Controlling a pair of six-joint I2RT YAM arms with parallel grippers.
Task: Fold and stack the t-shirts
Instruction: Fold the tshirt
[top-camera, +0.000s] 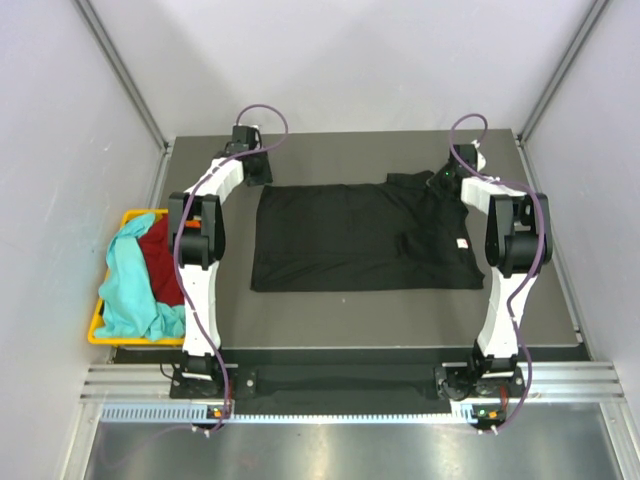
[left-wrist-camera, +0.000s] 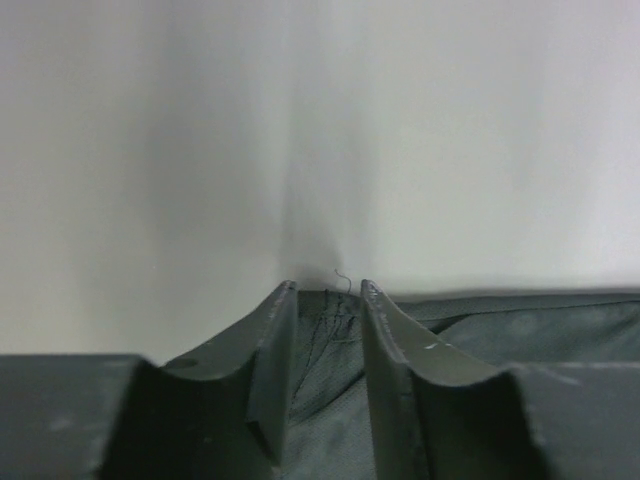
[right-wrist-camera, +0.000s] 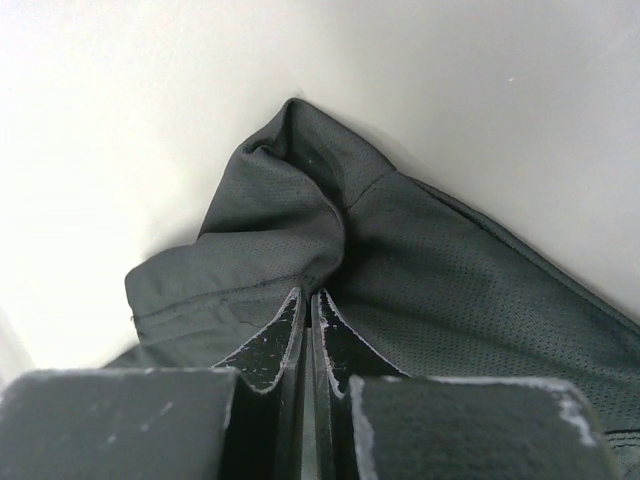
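A black t-shirt (top-camera: 350, 235) lies spread flat in the middle of the table, its small white label (top-camera: 462, 243) toward the right. My left gripper (top-camera: 255, 170) sits at the shirt's far left corner. In the left wrist view its jaws (left-wrist-camera: 328, 288) stand open, and the black cloth's hem corner (left-wrist-camera: 325, 345) lies loose between them. At the far right sleeve, my right gripper (top-camera: 443, 182) is shut on the cloth. The right wrist view shows this gripper (right-wrist-camera: 310, 295) pinching a raised fold of the black t-shirt (right-wrist-camera: 430, 290). A teal t-shirt (top-camera: 125, 280) and a red one (top-camera: 160, 260) lie in a basket.
The yellow plastic basket (top-camera: 95, 325) stands at the table's left edge, beside the left arm. Grey walls enclose the table at the back and on both sides. The metal frame rail runs along the near edge by the arm bases.
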